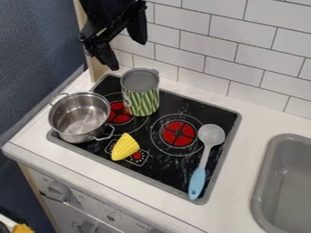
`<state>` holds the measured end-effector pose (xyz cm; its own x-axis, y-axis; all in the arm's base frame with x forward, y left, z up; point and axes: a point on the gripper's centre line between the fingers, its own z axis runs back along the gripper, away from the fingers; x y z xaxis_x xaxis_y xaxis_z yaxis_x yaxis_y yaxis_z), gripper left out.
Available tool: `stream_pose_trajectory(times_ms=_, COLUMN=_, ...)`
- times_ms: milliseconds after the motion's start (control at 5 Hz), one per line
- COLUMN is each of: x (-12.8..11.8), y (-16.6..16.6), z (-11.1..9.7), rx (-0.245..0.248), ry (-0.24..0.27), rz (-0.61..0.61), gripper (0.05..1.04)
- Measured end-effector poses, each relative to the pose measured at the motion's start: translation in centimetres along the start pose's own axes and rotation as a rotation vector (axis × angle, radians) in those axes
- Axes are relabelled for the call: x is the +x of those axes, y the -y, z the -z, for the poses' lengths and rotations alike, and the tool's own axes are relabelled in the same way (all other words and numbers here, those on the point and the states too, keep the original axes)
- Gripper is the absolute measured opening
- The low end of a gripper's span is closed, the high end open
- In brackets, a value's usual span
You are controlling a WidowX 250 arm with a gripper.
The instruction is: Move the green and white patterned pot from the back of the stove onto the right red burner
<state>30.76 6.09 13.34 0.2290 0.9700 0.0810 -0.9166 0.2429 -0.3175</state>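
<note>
My gripper (127, 53) hangs at the upper left, above the back of the stove, its two fingers spread with nothing between them. Below it, a green-and-yellow patterned can (141, 98) with a grey lid stands upright on the back left burner; it is the nearest object. Left of the can is an open metal pot (77, 119) with two wire handles, its inside bare. A yellow corn-like piece (125, 147) lies at the stove's front left. A spoon (203, 160) with a grey bowl and light blue handle lies along the right side.
The black stove top (165, 170) has a grey rim and red burner marks. A grey sink (288, 186) is set into the white counter at the right. White tiled wall (222, 48) rises behind, and front knobs (59, 190) sit below the counter.
</note>
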Motion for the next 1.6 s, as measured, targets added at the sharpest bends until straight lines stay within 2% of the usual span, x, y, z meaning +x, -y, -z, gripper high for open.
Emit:
stream_pose_trajectory(times_ms=200, x=-0.1, y=-0.4, z=0.8, rx=0.029, ry=-0.013, rz=-0.007, gripper=0.999)
stream_pose_trajectory(times_ms=400, x=1.6, y=-0.5, z=1.6, rx=0.085, ry=0.012, rz=-0.048, gripper=0.999)
stream_pose_trajectory(times_ms=600, x=4.8, y=-0.9, z=3.3, rx=0.153, ry=0.073, rz=-0.138, gripper=0.999)
stream_pose_trajectory(times_ms=800, x=7.0, y=-0.7, z=5.2, rx=0.182, ry=0.111, rz=-0.181, gripper=0.999)
stream_pose_trajectory(times_ms=1000, x=8.2, y=-0.2, z=7.4, rx=0.180, ry=0.091, rz=-0.213, gripper=0.999)
stream_pose_trajectory(times_ms=1200, x=8.1, y=-0.3, z=9.8, rx=0.196, ry=0.058, rz=-0.242, gripper=0.999)
stream_pose_trajectory(times_ms=1400, x=7.8, y=-0.2, z=11.5, rx=0.215, ry=0.053, rz=-0.257, gripper=0.999)
stream_pose_trajectory(times_ms=1600, x=6.8, y=0.7, z=12.7, rx=0.224, ry=0.022, rz=-0.241, gripper=0.999)
